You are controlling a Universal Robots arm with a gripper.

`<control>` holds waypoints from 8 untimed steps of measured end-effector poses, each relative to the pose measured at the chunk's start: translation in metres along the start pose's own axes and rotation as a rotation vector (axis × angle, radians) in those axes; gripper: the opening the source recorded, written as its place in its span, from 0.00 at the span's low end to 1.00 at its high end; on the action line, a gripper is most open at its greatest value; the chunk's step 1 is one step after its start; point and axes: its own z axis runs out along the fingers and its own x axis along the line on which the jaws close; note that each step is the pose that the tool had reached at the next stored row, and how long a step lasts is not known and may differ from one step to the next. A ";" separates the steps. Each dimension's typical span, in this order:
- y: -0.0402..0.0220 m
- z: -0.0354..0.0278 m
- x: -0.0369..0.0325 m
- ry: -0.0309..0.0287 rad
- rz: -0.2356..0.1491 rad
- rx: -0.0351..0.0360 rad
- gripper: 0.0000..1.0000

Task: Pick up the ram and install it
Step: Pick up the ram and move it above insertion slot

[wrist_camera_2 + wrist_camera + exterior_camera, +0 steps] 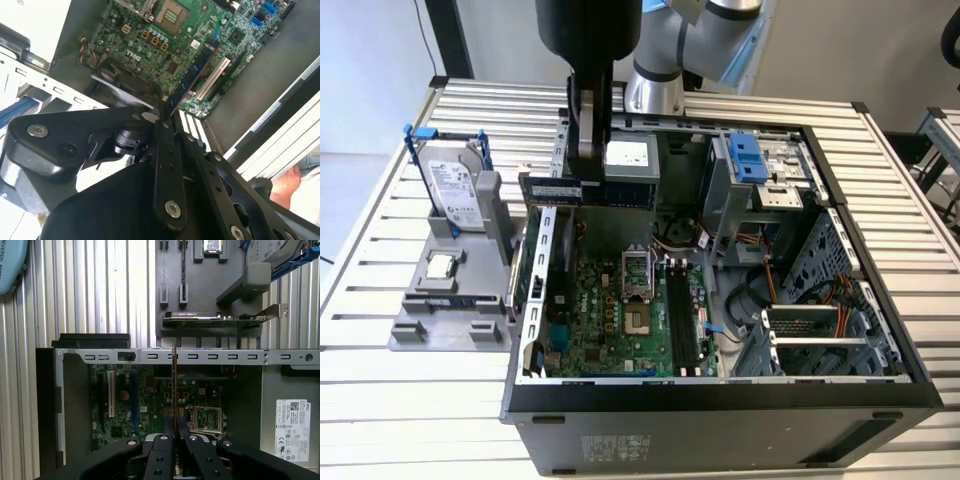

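The ram (553, 188) is a long dark blue-green stick with a pale sticker. It hangs level in the air above the back left corner of the open computer case (720, 400). My gripper (587, 150) is shut near the middle of the stick. In the second wrist view the ram (192, 75) juts out from the gripper (162, 114) over the green motherboard (150, 35). Seen edge-on in the first wrist view, the ram (174, 385) is a thin line rising from the gripper (175, 432).
Long black memory slots (682, 318) run beside the CPU socket (638, 290) on the motherboard. On the exterior view's left a grey holder (450, 320) carries a silver hard drive (455, 190) and a processor chip (440, 265). Metal drive bays with blue clips (752, 160) stand at the case's back.
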 end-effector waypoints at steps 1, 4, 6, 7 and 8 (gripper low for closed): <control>-0.0007 0.0000 -0.0001 0.0000 0.000 0.0000 0.00; -0.0030 0.0000 -0.0001 0.0000 0.000 0.0000 0.00; -0.0053 0.0000 -0.0002 -0.0001 0.000 0.0000 0.00; -0.0126 -0.0001 -0.0004 0.0001 0.000 0.0001 0.00; -0.0190 -0.0001 -0.0005 -0.0001 0.000 0.0001 0.00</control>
